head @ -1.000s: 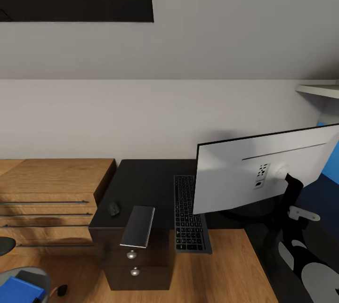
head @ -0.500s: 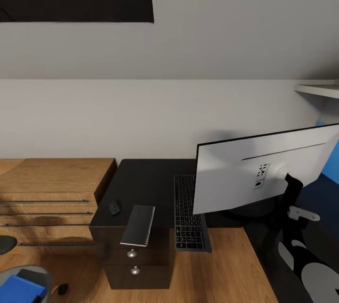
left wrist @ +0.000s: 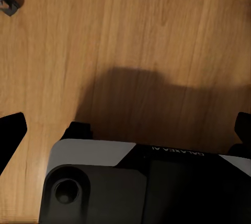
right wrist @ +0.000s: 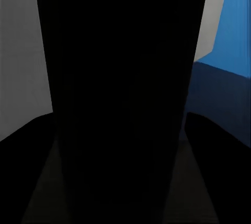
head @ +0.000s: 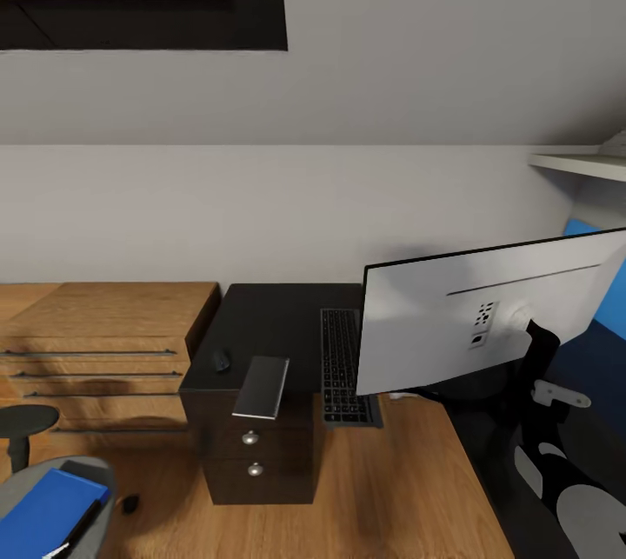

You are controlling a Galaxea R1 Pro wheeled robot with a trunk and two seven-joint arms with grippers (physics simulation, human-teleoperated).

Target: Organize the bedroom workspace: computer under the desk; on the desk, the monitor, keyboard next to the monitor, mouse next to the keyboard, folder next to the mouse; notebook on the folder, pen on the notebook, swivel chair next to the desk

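Right pincer point(head: 528, 335) is clamping the monitor point(head: 452, 329) stand (left pincer state: we cannot tell); we are backing away from the desk with the monitor, moving further back next.

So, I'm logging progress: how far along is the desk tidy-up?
Done, it seems: the keyboard, mouse and notebook lie on the desk. In hand, probably: the monitor, its white back to the head camera; it is not resting on the desk. Left: the folder lies on the swivel chair, so no stack yet.
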